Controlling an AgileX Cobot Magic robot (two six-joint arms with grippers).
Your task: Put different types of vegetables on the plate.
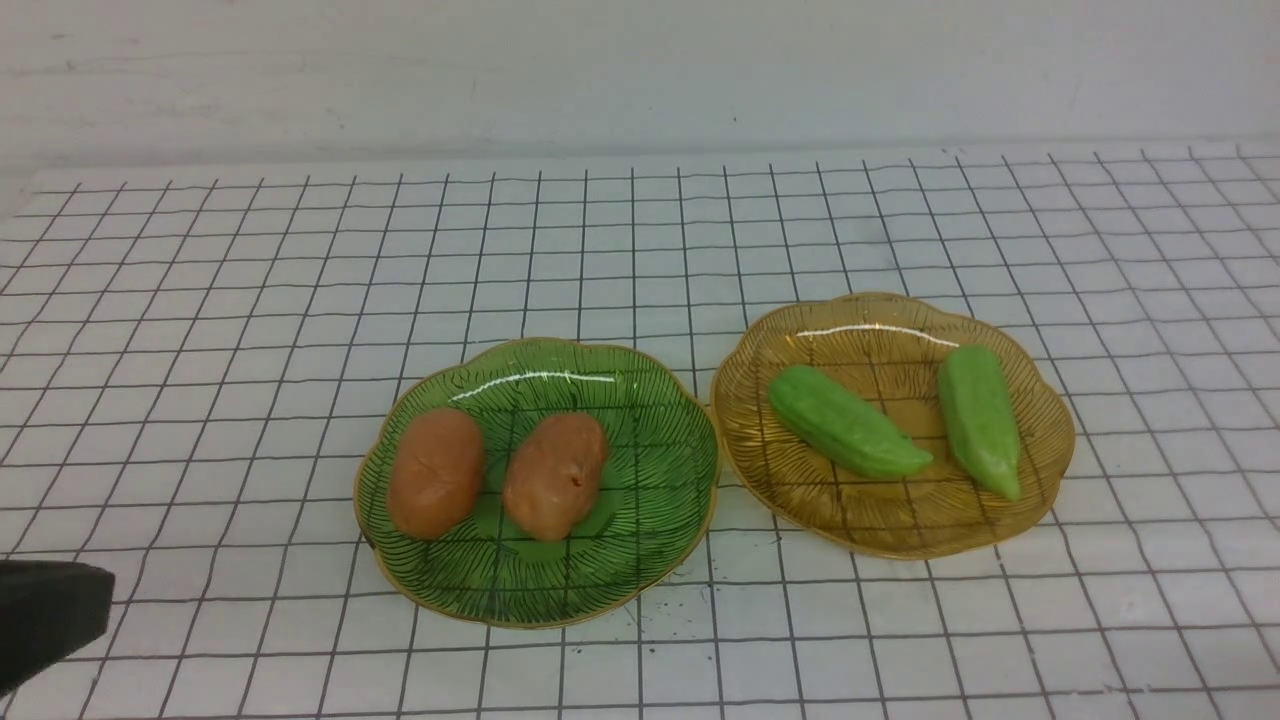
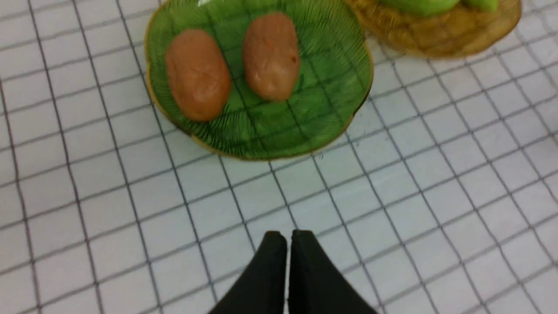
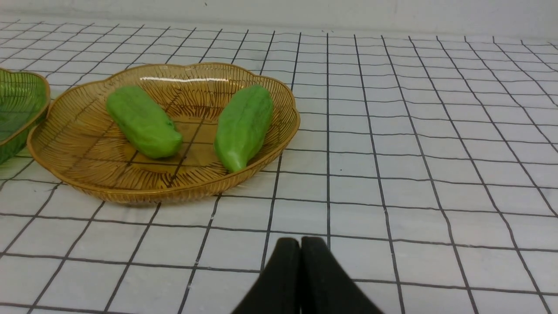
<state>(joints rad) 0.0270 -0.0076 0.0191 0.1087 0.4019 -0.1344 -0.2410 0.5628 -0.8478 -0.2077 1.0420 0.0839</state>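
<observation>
Two orange-brown potato-like vegetables (image 1: pixel 436 472) (image 1: pixel 555 476) lie side by side on a green glass plate (image 1: pixel 650 500). Two light-green tapered pods (image 1: pixel 845 422) (image 1: pixel 980 418) lie on an amber glass plate (image 1: pixel 890 520) just to its right. My left gripper (image 2: pixel 288 237) is shut and empty, hanging over the gridded cloth short of the green plate (image 2: pixel 314 122); in the front view only a dark part of it (image 1: pixel 45 615) shows at the lower left. My right gripper (image 3: pixel 300 243) is shut and empty, well above the cloth in front of the amber plate (image 3: pixel 87 174).
A white cloth with a black grid (image 1: pixel 640 230) covers the table up to a pale back wall (image 1: pixel 640 70). The two plates nearly touch at their rims. The cloth stretches left, right and behind the plates.
</observation>
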